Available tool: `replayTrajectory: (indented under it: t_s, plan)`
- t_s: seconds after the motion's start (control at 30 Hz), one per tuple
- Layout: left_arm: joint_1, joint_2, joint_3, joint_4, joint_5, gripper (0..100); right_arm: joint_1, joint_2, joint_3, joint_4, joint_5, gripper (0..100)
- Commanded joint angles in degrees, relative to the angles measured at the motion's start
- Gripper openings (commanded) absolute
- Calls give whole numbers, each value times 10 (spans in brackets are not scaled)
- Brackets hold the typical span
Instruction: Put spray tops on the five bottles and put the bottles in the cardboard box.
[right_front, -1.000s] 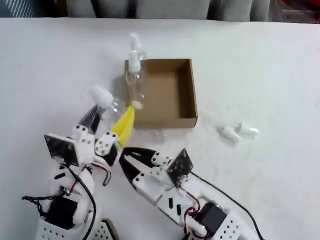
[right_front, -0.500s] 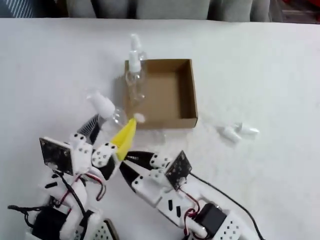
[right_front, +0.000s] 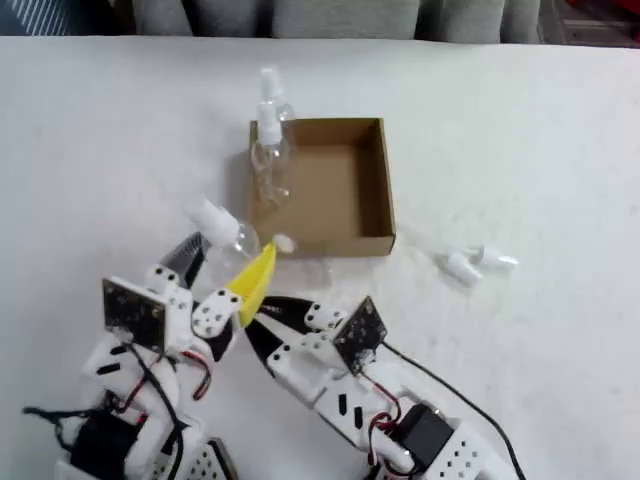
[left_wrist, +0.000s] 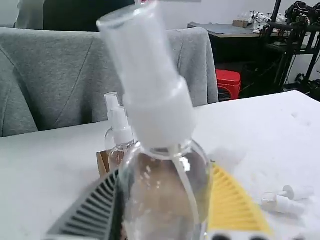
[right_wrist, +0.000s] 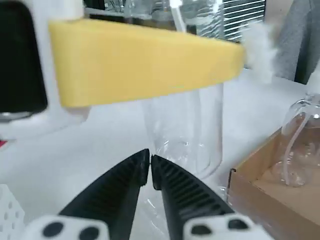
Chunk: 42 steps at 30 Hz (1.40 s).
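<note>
My left tool (right_front: 233, 248) is clenched on a capped clear spray bottle (left_wrist: 165, 185), near-left of the cardboard box (right_front: 385, 180); my right tool (right_wrist: 150, 162) is pinched closed, empty.

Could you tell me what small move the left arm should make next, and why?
Probably carry the bottle over the cardboard box: the left gripper grips it, spray top on, just outside the box's near corner.
</note>
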<state>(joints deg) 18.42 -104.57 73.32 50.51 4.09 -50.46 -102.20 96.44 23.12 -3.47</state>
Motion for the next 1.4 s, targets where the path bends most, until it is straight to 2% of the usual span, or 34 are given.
replayTrajectory:
  t_s: [0.0,0.13,0.3,0.5,0.63,1.0,1.3,1.37]
  plan:
    - [-5,7,69,-110,-2,20,37,-2,4,27,6,15]
    - [-29,7,105,-206,0,20,80,-2,4,57,7,15]
    - [-28,15,120,-242,0,20,175,-2,4,62,6,15]
    - [-31,157,82,-317,0,20,250,0,4,76,1,15]
    - [-32,271,28,-360,0,20,272,-1,4,93,1,15]
    - [-33,516,14,-585,0,20,327,2,4,130,1,15]
    - [-46,645,10,-717,1,20,330,2,4,148,1,15]
    - [-53,670,-4,-725,20,20,330,2,4,148,1,15]
